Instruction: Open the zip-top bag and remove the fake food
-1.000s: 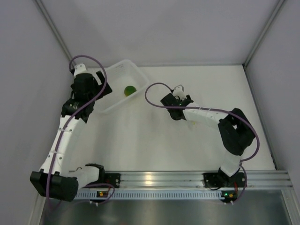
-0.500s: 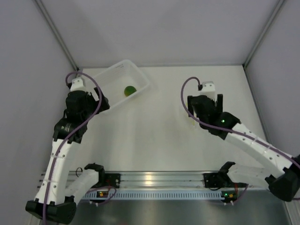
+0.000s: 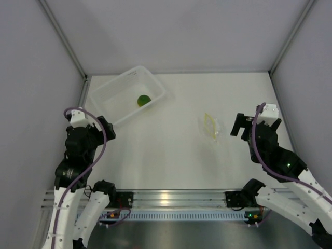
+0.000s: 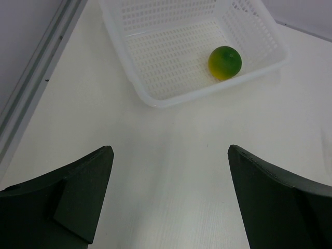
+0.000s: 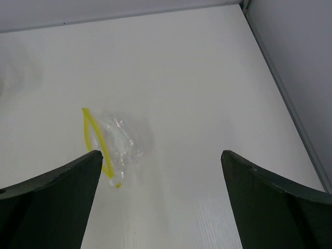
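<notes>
The zip-top bag [image 3: 211,127] [image 5: 115,142] lies flat on the table right of centre, clear and crinkled, its yellow zip strip parted, nothing inside it. The fake food [image 3: 143,100] [image 4: 224,63], a small green and yellow ball, rests in the white basket [image 3: 110,105] [image 4: 155,98] at the back left. My left gripper [image 3: 102,128] [image 4: 169,155] hangs open near the left edge, short of the basket. My right gripper [image 3: 254,126] [image 5: 162,155] is open too, to the right of the bag, with nothing between its fingers.
Grey walls close the table on the left, back and right. A metal rail [image 3: 171,198] with both arm bases runs along the near edge. A wall frame strip [image 4: 31,98] runs beside the basket.
The left arm has pulled back toward the near edge, and the right arm has risen and moved to the right. The right gripper opened and left the bag on the table. The left gripper has drawn away from the basket.
</notes>
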Action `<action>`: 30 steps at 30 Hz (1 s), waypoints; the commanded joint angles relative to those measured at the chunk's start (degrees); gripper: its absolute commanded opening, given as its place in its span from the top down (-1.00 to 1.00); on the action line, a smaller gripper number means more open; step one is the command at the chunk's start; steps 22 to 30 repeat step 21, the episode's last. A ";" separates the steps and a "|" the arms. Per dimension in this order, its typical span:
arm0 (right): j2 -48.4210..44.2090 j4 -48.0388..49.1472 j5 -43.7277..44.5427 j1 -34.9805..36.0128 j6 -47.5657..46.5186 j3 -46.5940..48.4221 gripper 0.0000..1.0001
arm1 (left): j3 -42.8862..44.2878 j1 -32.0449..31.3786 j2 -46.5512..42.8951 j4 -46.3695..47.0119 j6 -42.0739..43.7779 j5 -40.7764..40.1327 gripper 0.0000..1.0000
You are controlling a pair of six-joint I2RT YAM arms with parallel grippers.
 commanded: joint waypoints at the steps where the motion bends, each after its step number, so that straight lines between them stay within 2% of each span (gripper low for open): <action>1: -2.95 -5.02 2.49 -0.45 1.51 0.15 -0.99 | -2.01 0.18 -5.68 0.83 1.64 -1.10 -0.96; 7: -6.38 -7.83 2.22 -0.36 1.42 -0.99 -0.99 | -4.04 0.18 -11.24 1.80 1.73 -0.22 -0.96; 30: -5.68 -9.24 0.11 -0.45 2.04 -0.29 -0.99 | -5.01 0.18 -10.98 2.59 1.47 0.22 -0.96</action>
